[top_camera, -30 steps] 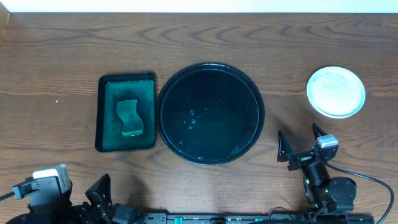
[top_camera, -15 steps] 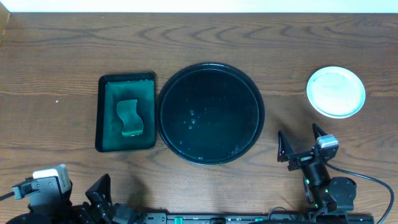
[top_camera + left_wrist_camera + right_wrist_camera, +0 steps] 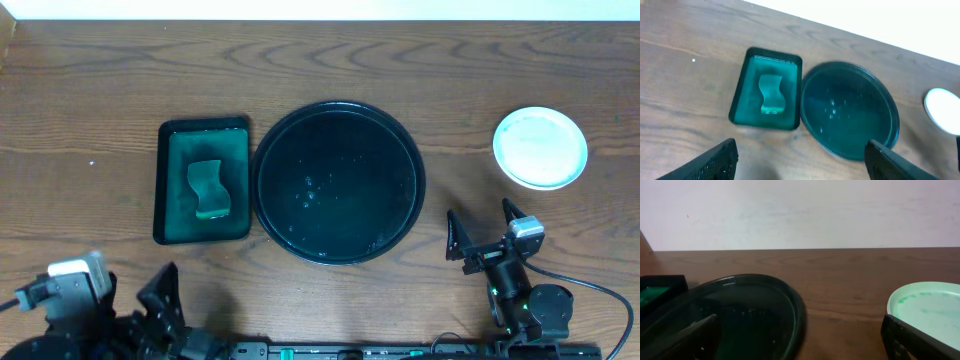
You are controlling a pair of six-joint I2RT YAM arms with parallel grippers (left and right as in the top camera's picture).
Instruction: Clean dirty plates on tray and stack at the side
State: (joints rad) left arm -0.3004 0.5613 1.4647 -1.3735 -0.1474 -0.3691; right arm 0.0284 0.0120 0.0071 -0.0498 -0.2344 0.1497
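Apparently the job was nearly done; the tray [image 3: 340,215], ahead-left of the right hand [image 3: 480,215], carried no plates, only droplets [image 3: 308,190]; the plates [image 3: 540,148] sat piled on the desk [image 3: 100,90] ahead-right of it; its fingers, like the left hand [image 3: 801,144]'s, stood apart, empty.

Right arm [image 3: 522,305], lower right: black housing, white-grey camera block [image 3: 526,232], green light [image 3: 492,292], thin black cable [image 3: 585,282] trailing right. Fingers [image 3: 455,238] black, triangular. Left arm [image 3: 70,330], lower left: black, white block [image 3: 72,272] on top.
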